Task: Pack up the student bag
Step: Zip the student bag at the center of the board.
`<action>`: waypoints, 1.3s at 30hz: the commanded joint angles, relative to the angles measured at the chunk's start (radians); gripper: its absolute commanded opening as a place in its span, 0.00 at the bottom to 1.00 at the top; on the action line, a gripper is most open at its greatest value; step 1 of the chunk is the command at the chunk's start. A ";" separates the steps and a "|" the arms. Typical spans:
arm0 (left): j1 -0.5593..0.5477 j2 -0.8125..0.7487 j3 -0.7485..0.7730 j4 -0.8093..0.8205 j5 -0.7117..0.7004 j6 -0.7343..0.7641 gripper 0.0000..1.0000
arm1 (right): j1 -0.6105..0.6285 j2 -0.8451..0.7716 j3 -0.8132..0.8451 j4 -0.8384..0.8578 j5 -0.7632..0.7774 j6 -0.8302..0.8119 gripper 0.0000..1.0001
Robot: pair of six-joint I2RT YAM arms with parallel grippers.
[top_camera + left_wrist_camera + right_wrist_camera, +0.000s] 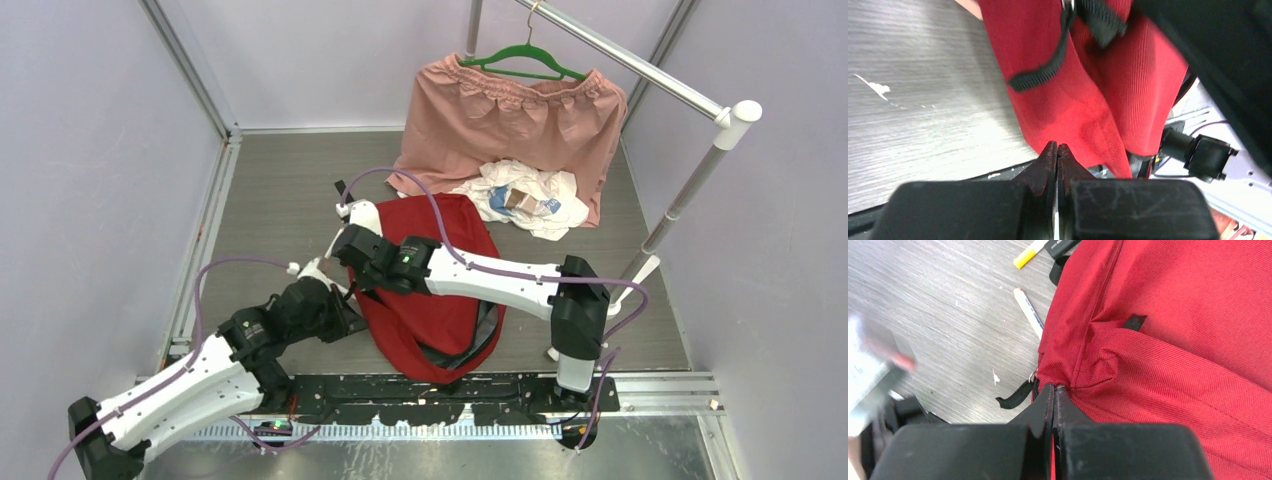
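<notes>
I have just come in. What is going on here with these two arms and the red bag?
Two robot arms work on the large soft dark-red fabric backpack lying on the grey table. The right gripper is shut on a seam at its edge. The left gripper is shut too, at the fabric's lower edge; whether it pinches anything is unclear. A white pen lies beside the bag, unpacked.

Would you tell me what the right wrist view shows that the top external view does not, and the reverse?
Right wrist only: a clear view of a white pen and a yellow-tipped marker lying on the table, and the right hand pinched shut on a seam. Top external only: the pink garment on its green hanger, and the white cloth. Both: the red backpack on the table.
</notes>
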 commanded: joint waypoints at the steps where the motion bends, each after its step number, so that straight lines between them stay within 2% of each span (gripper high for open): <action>1: -0.145 0.013 0.002 0.076 -0.109 -0.087 0.00 | -0.029 0.022 0.077 0.076 0.044 -0.026 0.01; 10: -0.459 0.119 0.020 0.129 -0.324 -0.212 0.00 | -0.091 0.029 0.075 0.087 0.007 -0.020 0.01; 15: -0.528 0.136 0.042 0.124 -0.391 -0.229 0.00 | -0.096 -0.029 0.024 0.096 -0.032 -0.021 0.02; 18: -0.529 0.067 0.084 0.023 -0.458 -0.212 0.00 | -0.097 -0.108 -0.016 0.094 -0.083 -0.015 0.24; 22: -0.526 -0.079 0.161 -0.205 -0.604 -0.213 0.01 | -0.097 -0.249 -0.105 0.109 -0.122 0.003 0.47; 26: -0.527 -0.226 0.229 -0.406 -0.735 -0.239 0.33 | -0.095 -0.384 -0.218 0.113 -0.144 0.038 0.57; 28: -0.526 -0.280 0.254 -0.463 -0.784 -0.239 0.42 | -0.094 -0.445 -0.285 0.112 -0.150 0.068 0.58; 30: -0.526 -0.302 0.265 -0.493 -0.799 -0.236 0.47 | -0.081 -0.509 -0.361 0.122 -0.163 0.097 0.57; 35: -0.527 -0.177 0.300 -0.554 -0.819 -0.230 0.79 | -0.022 -0.543 -0.478 0.105 -0.186 0.141 0.55; 36: -0.526 -0.143 0.314 -0.567 -0.837 -0.220 0.83 | -0.018 -0.541 -0.488 0.088 -0.176 0.148 0.55; 39: -0.525 -0.036 0.364 -0.596 -0.899 -0.166 0.86 | -0.018 -0.558 -0.519 0.058 -0.141 0.164 0.55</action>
